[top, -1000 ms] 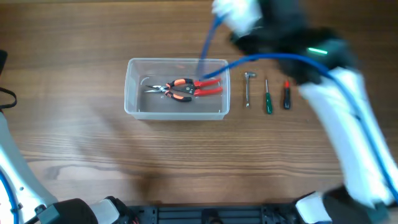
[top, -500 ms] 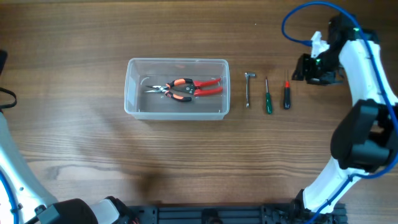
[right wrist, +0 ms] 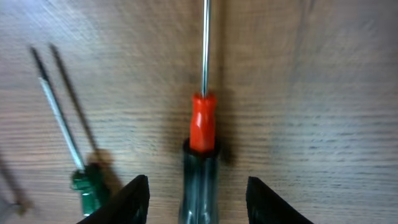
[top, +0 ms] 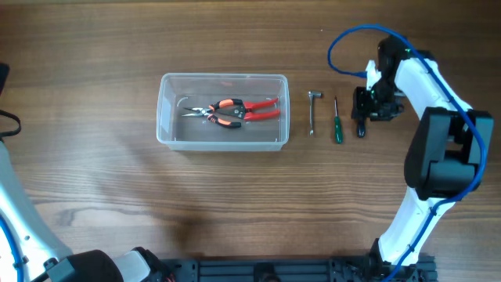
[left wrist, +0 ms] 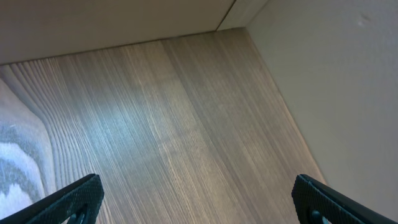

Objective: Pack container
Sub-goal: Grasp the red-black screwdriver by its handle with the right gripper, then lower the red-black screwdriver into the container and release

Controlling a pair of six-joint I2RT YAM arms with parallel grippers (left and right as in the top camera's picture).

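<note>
The clear plastic container (top: 223,77) stands left of centre with red-handled pliers (top: 235,111) lying inside. To its right lie a small metal key (top: 312,111), a green screwdriver (top: 337,125) and a red-and-black screwdriver (top: 361,127). My right gripper (top: 369,106) is low over the red-and-black screwdriver. In the right wrist view it is open (right wrist: 198,186), its fingers either side of the dark handle (right wrist: 200,168) without touching it. The green screwdriver (right wrist: 87,190) lies to the left. My left gripper (left wrist: 199,202) is open and empty over bare wood.
A blue cable (top: 352,39) loops above the right arm. The left arm's white link (top: 19,219) lies along the table's left edge. A pale wall (left wrist: 323,74) borders the table in the left wrist view.
The right arm swung from above the container to the far right, then came in and down over the red-and-black screwdriver. The tools and container have not moved.
</note>
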